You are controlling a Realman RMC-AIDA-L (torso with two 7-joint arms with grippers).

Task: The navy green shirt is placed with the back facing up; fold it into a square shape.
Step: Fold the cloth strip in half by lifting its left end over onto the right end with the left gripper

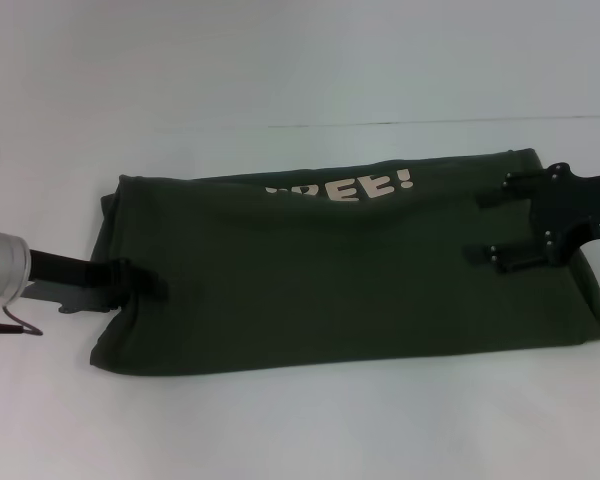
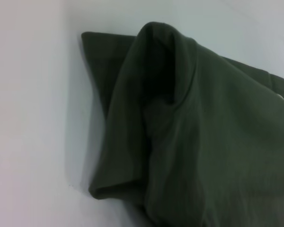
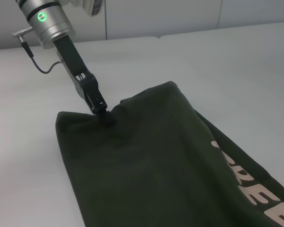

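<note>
Head view: left gripper [image 1: 145, 282], fingers part open at the shirt's [image 1: 340, 270] left end. Shirt: folded into a long band across the white table [image 1: 300, 60], cream lettering [image 1: 340, 188] along its far edge. Right gripper [image 1: 500, 228]: over the shirt's right end, fingers spread wide.

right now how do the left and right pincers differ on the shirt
The left pincer is part open on the navy green shirt, at its left end; the right pincer hovers open over the right end. The left reaches in low from the side; the right hangs tilted above. Only the left touches the shirt.
</note>
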